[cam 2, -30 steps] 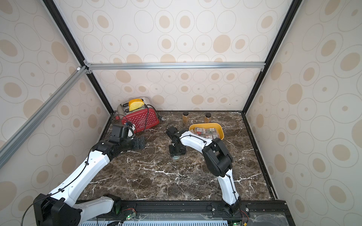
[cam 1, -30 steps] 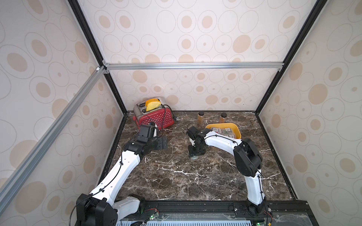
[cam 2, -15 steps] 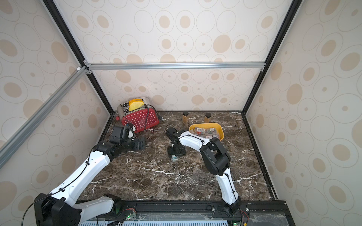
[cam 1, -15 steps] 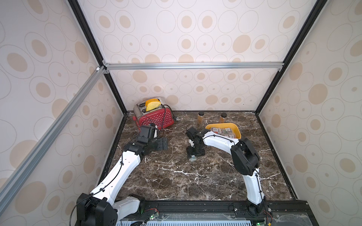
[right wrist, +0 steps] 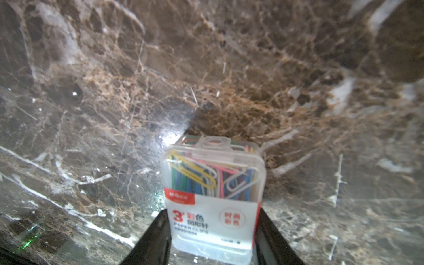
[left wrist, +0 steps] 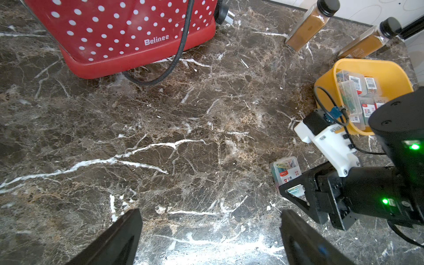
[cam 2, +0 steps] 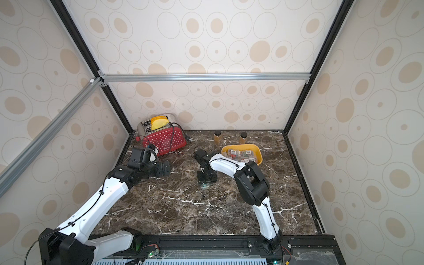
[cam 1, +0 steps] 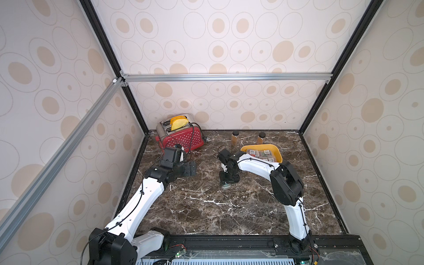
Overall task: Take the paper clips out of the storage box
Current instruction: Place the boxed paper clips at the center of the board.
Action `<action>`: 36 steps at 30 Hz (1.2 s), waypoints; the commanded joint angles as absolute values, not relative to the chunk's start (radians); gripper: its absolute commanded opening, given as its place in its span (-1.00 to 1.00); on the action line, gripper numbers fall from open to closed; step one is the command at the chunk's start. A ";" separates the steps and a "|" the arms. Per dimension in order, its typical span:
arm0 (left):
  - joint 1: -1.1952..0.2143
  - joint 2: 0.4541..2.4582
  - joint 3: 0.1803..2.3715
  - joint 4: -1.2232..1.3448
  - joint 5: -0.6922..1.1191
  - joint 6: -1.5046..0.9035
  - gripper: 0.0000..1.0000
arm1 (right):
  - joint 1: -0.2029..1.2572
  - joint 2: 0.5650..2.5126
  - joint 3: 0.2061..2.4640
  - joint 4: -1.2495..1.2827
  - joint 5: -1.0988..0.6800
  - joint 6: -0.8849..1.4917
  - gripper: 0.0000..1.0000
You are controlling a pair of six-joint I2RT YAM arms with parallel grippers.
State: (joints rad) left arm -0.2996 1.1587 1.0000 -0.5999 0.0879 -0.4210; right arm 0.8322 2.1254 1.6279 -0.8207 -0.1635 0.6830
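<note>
A red, white-dotted toaster [cam 1: 181,140] with two yellow slices [cam 1: 178,122] in its slots stands at the back left of the brown marble tabletop [cam 1: 229,206] – its black cord [left wrist: 176,57] looped down its front – while two brown, black-capped bottles [cam 1: 235,137] stand upright near the back wall, set apart.

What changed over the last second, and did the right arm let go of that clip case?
Barely anything. The right gripper edged slightly toward the left arm's side, low at the table. Its jaws sit against both sides of the clip case, and no release shows. The left gripper stayed open and parked. The storage box, toaster and bottles are unmoved.
</note>
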 commanded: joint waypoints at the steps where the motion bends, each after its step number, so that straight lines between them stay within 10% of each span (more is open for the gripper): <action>1: -0.306 1.137 1.000 -0.610 0.087 -0.408 0.94 | 0.844 2.136 1.645 -0.856 -0.163 0.722 -0.01; 23: -0.307 1.123 1.006 -0.623 0.074 -0.390 0.98 | 0.838 2.116 1.649 -0.853 -0.144 0.755 0.42; 24: -0.305 1.122 1.006 -0.623 0.072 -0.389 0.98 | 0.839 2.115 1.653 -0.860 -0.133 0.748 0.98; 36: -0.306 1.120 1.092 -0.624 0.064 -0.376 0.98 | 0.807 1.994 1.757 -0.990 0.000 0.580 1.00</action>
State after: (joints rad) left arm -0.2996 1.1282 1.0203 -0.6170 0.0769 -0.4019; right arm 0.8200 2.0727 1.7004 -0.9184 -0.0544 0.6529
